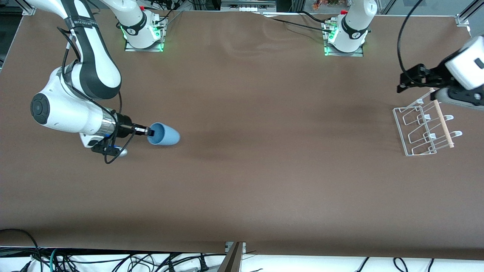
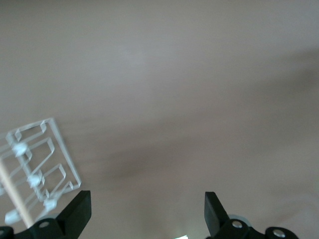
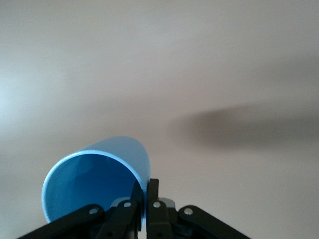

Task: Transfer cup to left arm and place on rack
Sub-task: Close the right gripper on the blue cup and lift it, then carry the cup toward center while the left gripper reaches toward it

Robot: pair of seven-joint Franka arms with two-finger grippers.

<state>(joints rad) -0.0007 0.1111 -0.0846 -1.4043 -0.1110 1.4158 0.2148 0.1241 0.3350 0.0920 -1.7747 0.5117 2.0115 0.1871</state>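
Right pincer point(image 1: 150, 132): pressed together on the rim of the cup point(image 1: 165, 134) — one finger inside the mouth, one outside the wall, as the right wrist view shows point(image 3: 141, 201).
Cup: light blue, lying sideways in the grip, mouth toward the pincer, closed base pointing toward the middle of the surface point(image 1: 264, 170); held toward the right arm's end of the surface. It is held clear of the surface.
Left pincer point(image 1: 410, 81): fingers spread wide with nothing between them point(image 2: 79, 209); it hangs over the surface just beside the rack point(image 1: 423, 130), toward the left arm's end.
Rack: white wire, upright prongs, one light wooden rod point(image 1: 443, 122) along its edge; it stands on the surface, well apart from the cup.
Surface: brown — plain covering, both arm bases along its upper edge in the front view.
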